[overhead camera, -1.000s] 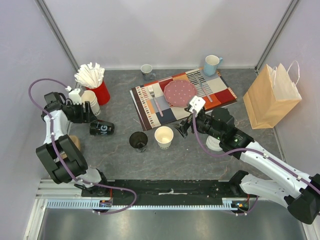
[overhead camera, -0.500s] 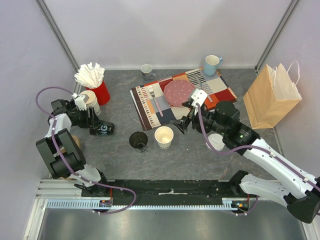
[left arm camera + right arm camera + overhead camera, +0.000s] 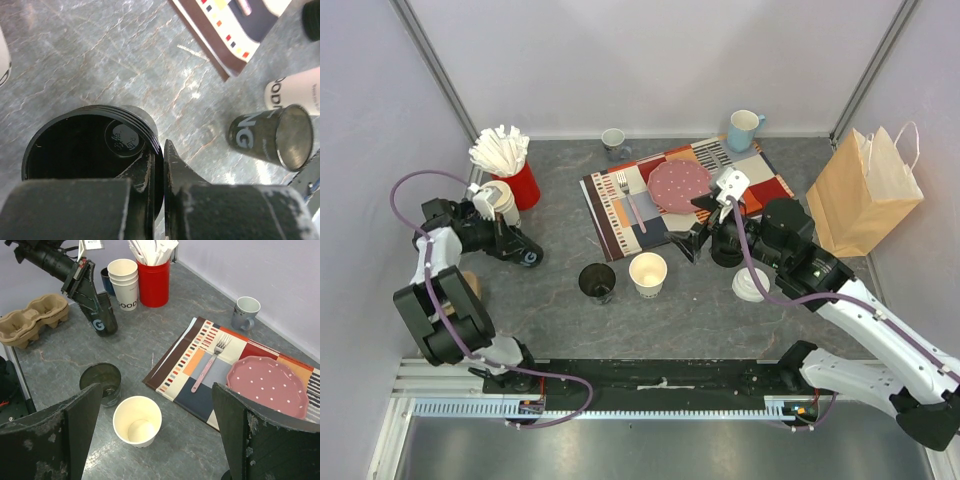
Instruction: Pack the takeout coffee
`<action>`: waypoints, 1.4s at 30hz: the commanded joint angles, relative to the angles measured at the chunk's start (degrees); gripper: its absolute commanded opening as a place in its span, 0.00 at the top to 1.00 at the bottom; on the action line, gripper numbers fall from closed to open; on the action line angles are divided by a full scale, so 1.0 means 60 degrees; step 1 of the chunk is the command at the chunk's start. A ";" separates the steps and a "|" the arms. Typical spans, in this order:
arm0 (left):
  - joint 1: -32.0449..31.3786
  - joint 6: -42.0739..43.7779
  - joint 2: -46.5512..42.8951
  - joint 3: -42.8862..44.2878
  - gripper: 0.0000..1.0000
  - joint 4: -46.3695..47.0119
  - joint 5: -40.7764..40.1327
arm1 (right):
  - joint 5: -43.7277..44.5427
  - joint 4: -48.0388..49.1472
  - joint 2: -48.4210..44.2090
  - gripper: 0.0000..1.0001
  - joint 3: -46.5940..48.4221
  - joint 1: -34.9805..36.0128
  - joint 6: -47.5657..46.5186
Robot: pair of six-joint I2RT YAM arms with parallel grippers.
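**Left hand pinches the black cup's rim; right hand waits open**

Since a second ago the black cup (image 3: 529,257), which lay on its side at the left of the desk (image 3: 550,315), has been tipped up. The left hand (image 3: 161,150) has closed on its rim, one finger inside the mouth and one outside. Seen from the right wrist, the cup leans with its base low near the desk (whether it touches is unclear). It is just in front of the stacked cups (image 3: 502,198) and near the cardboard carrier (image 3: 30,320). It is empty and has no lid.

The right hand (image 3: 698,232) has drawn back toward the placemat (image 3: 610,220), fingers spread wide, holding nothing. Below it the cream cup (image 3: 647,273) stands lidless mid-desk, beside another dark cup (image 3: 597,282). A white lid (image 3: 750,285) lies flat under the right arm. The paper bag (image 3: 865,195) stands at the far right.

Risks, as a judgement: the pinch catches only a thin plastic wall, so the cup may crumple, swing or slip if moved quickly. A swing could knock the stacked cups. Both cups lack lids, so packing now would leave them unsealed.
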 commanded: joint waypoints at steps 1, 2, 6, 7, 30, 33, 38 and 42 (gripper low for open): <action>-0.0283 0.1209 -0.1276 0.0235 0.98 -0.0732 -0.1192 | 0.0123 -0.0200 -0.0250 0.02 0.0076 -0.0031 -0.0123; -0.0429 0.1238 -0.1527 0.0148 0.98 -0.0761 -0.1587 | 0.0094 -0.0215 -0.0323 0.02 0.0017 -0.0031 -0.0182; -0.1525 0.1136 -0.2392 -0.0087 0.98 -0.0557 -0.4715 | 0.0065 -0.0215 -0.0543 0.02 -0.0158 -0.0031 -0.0373; -0.1659 0.1107 -0.2510 -0.0088 0.98 -0.0513 -0.5233 | 0.0050 -0.0200 -0.0616 0.02 -0.0203 -0.0016 -0.0402; -0.2276 0.1194 -0.0899 0.0469 0.87 -0.0264 -0.7934 | 0.0460 -0.0420 -0.0558 0.02 -0.0511 -0.0031 -0.0270; -0.2291 0.1136 -0.1133 0.0484 0.86 -0.0176 -0.7817 | 0.0504 -0.0434 -0.0485 0.02 -0.0496 -0.0031 -0.0270; -0.2291 0.1092 -0.1441 0.0469 0.87 -0.0117 -0.7100 | 0.0519 -0.0434 -0.0412 0.02 -0.0525 -0.0031 -0.0256; -0.2291 0.1063 -0.1238 0.0455 0.87 -0.0102 -0.6952 | 0.0562 -0.0420 -0.0382 0.02 -0.0569 -0.0031 -0.0241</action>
